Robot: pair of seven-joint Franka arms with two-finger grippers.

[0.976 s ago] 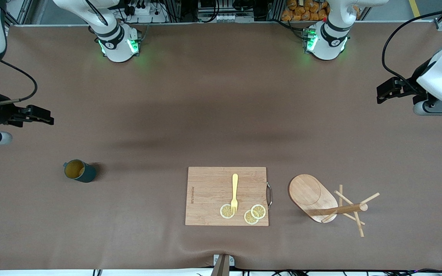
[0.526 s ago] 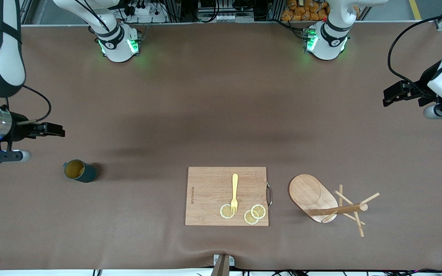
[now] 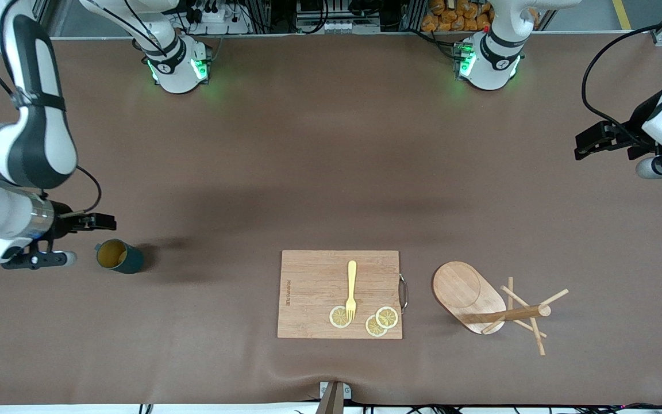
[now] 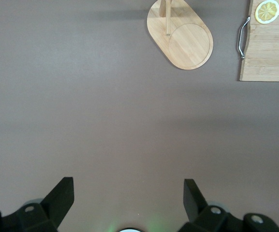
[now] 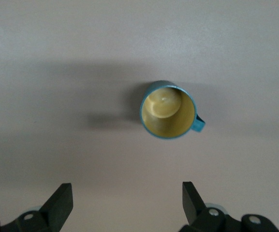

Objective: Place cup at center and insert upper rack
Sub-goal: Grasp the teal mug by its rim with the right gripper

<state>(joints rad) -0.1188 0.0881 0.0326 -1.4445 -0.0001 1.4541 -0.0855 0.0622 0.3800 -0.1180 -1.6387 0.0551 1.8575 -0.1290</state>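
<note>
Bamboo chopping board [image 3: 314, 287] sits nearest the front camera, about mid-table, w/ a yellow fork [image 3: 351, 289] lying on it, tines over one of three lemon slices [image 3: 387, 317]. Metal handle [image 3: 403, 292] on the board's edge toward the left arm's end.

Just beside that edge lies the mug tree [image 3: 483, 302], tipped over: pale wood, oval base [image 3: 462, 288] tilted up on its rim, round post [image 3: 512, 314] pointing toward the left arm's end, thin pegs [image 3: 535, 336] splayed out around the post. Left wrist view shows the oval base [image 4: 180, 36] w/ a lighter round inset and part of the board [image 4: 267, 46].

Cup [image 3: 118, 256] stands upright on the brown table [image 3: 319, 172] toward the right arm's end, a bit farther from the front camera than the board and well apart from it. Dark teal outside, yellowish-tan inside, small handle [image 5: 199, 123] on its side; seen from above in the right wrist view [image 5: 168, 110].

Right gripper [image 3: 96, 221] is coming down toward the cup, still well above it, not touching, fingers [image 5: 62, 199] spread wide, nothing between them.

Left gripper [image 3: 589, 142] hangs over bare table at the left arm's end, waiting, fingers [image 4: 63, 194] wide apart and empty.
</note>
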